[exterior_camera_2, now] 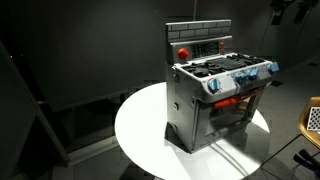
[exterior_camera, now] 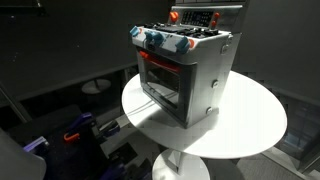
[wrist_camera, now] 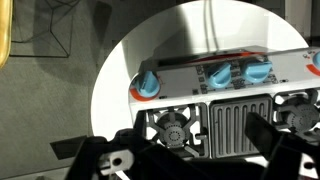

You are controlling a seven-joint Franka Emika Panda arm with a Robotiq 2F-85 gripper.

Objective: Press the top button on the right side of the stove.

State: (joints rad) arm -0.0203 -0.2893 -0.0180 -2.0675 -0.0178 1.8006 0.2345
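The silver toy stove (exterior_camera: 195, 80) stands on a round white table (exterior_camera: 250, 125). It has blue-and-red knobs along its front and a dark oven window with a red handle above it, seen in both exterior views (exterior_camera_2: 215, 100). Its raised back panel carries a round red button (exterior_camera_2: 183, 51). In the wrist view I look straight down on the stove top (wrist_camera: 215, 120) with its burners and grille. My gripper (wrist_camera: 195, 150) hangs above the stove, its two dark fingers wide apart and empty. A dark shape at the top edge of an exterior view (exterior_camera_2: 285, 12) seems to be the gripper, high above the stove's knob end.
The table edge (exterior_camera_2: 135, 140) lies close around the stove. A yellow object (wrist_camera: 3, 30) sits off the table at the left of the wrist view, with its thin dark wire legs beside it. Blue and red gear (exterior_camera: 75, 135) lies on the floor beside the table.
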